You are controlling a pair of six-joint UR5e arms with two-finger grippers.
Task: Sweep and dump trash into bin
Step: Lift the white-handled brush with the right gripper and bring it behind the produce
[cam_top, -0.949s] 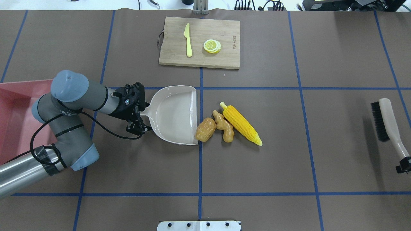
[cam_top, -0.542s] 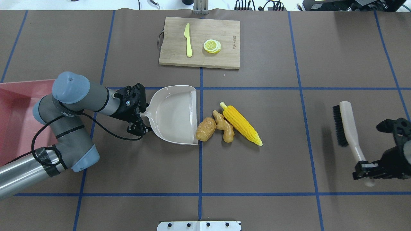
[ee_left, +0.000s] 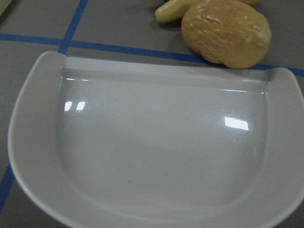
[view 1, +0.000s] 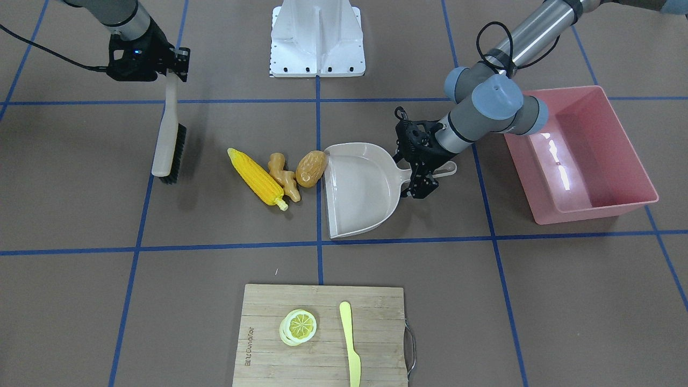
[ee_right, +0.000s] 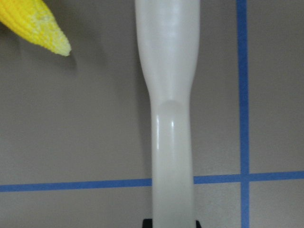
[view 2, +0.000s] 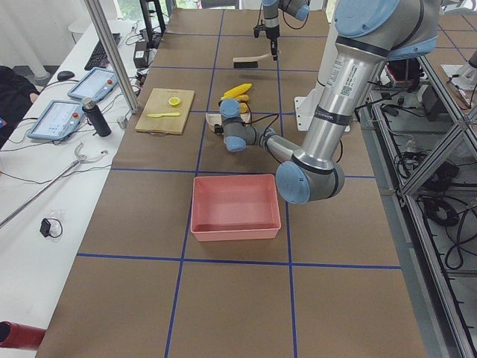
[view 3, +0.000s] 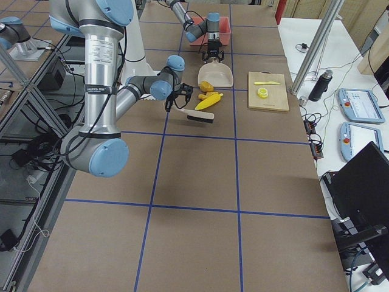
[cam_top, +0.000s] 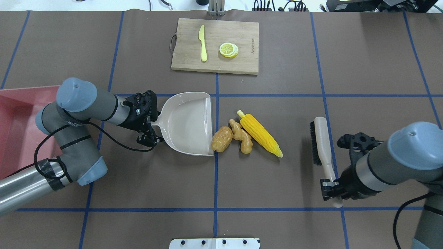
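Observation:
The yellow corn cob (cam_top: 259, 133), tan ginger root (cam_top: 241, 136) and brown potato (cam_top: 221, 139) lie side by side at the table's middle. The potato touches the open edge of the beige dustpan (cam_top: 188, 122). My left gripper (cam_top: 154, 121) is shut on the dustpan's handle and holds it flat on the table. The wrist view shows the empty dustpan (ee_left: 152, 152) and the potato (ee_left: 225, 31). The pink bin (cam_top: 20, 100) stands at the far left, empty. My right gripper (cam_top: 330, 185) is shut on the handle of a black-bristled brush (cam_top: 320, 140), right of the corn and apart from it.
A wooden cutting board (cam_top: 216, 45) with a yellow knife (cam_top: 202, 43) and a lemon slice (cam_top: 228, 49) lies at the far side. The white robot base plate (cam_top: 214, 243) is at the near edge. Blue tape lines cross the brown table.
My right arm has carried the brush leftwards, from the table's right edge to a short way right of the corn. The left arm, dustpan and toy foods have not moved.

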